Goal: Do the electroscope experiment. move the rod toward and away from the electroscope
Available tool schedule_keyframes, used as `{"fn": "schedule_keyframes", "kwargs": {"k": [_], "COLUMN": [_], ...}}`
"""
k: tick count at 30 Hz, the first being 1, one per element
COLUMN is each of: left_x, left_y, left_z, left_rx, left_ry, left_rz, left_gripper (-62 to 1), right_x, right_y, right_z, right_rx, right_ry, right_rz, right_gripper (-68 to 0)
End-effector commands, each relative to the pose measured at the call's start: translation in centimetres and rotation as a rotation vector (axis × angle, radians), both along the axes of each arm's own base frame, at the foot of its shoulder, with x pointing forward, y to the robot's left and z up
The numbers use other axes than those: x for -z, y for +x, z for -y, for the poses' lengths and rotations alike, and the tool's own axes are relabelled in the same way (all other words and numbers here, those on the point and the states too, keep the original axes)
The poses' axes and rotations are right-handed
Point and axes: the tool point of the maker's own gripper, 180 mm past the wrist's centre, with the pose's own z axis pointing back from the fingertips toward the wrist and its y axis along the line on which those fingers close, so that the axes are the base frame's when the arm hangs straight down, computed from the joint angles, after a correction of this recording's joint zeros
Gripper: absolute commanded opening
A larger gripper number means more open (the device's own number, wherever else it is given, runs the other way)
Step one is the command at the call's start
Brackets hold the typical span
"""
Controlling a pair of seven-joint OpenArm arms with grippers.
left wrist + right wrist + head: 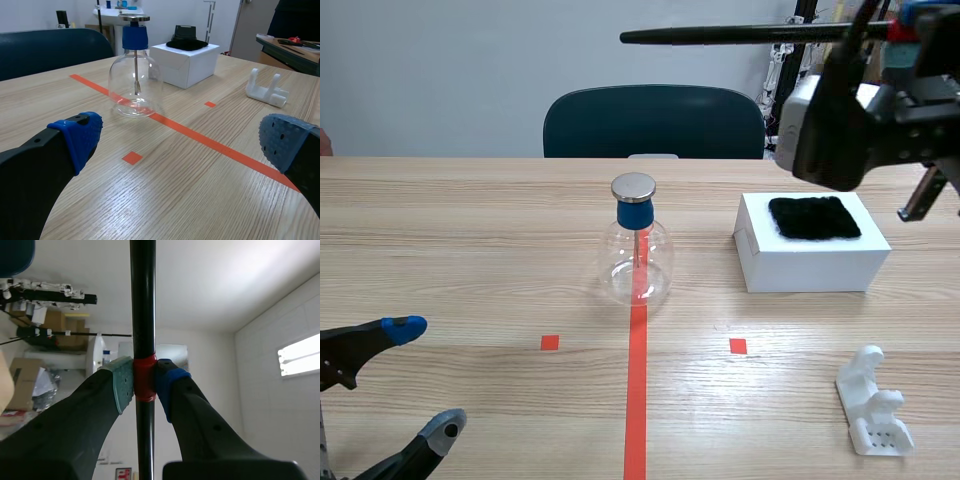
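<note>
At 8 o'clock on the wooden counter (470,200), the left tool (425,378) has its fingers apart. The clear glass electroscope (636,255), with blue stopper and metal plate, stands at centre. At 1 o'clock, raised high, the right tool (144,384) is clamped on the long black rod (720,34), level, tip toward 9 o'clock.

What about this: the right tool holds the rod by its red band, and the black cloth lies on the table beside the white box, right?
No. The scene view shows the black cloth on top of the white box. The right tool does hold the rod by its red band.
</note>
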Motion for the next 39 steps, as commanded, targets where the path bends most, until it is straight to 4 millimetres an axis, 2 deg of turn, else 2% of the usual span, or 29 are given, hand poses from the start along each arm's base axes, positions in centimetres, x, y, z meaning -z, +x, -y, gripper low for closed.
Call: {"fn": "schedule_keyframes", "kwargs": {"k": [1,7,12,19,29,39], "left_x": [-0.8,-0.8,-0.8,-0.8,-0.8,-0.8], "left_y": [0.4,0.4,0.4,0.4,0.4,0.4], "left_z": [-0.4,-0.4,-0.4,-0.4,-0.4,-0.4], "left_rx": [-0.005,-0.005,-0.005,-0.005,-0.005,-0.005], "left_ry": [-0.009,-0.009,-0.009,-0.009,-0.009,-0.009], "left_rz": [0.026,0.026,0.025,0.025,0.026,0.026], "left_gripper": [1.4,1.4,1.4,1.4,1.4,1.4], "right_x": [-0.1,3.2,5.1,7.4,7.8,7.8], "right_y": [-0.8,-4.5,-7.5,-10.3,-11.0,-11.0], "right_z": [0.4,0.1,-0.9,-2.1,-3.4,-3.4], "right_rx": [0.017,-0.003,-0.047,-0.103,-0.148,-0.147], "right_ry": [0.043,0.126,0.211,0.259,0.299,0.301], "right_rz": [-0.006,-0.122,-0.183,-0.31,-0.342,-0.342], "right_gripper": [-63.4,-63.3,-63.4,-63.4,-63.4,-63.3]}}
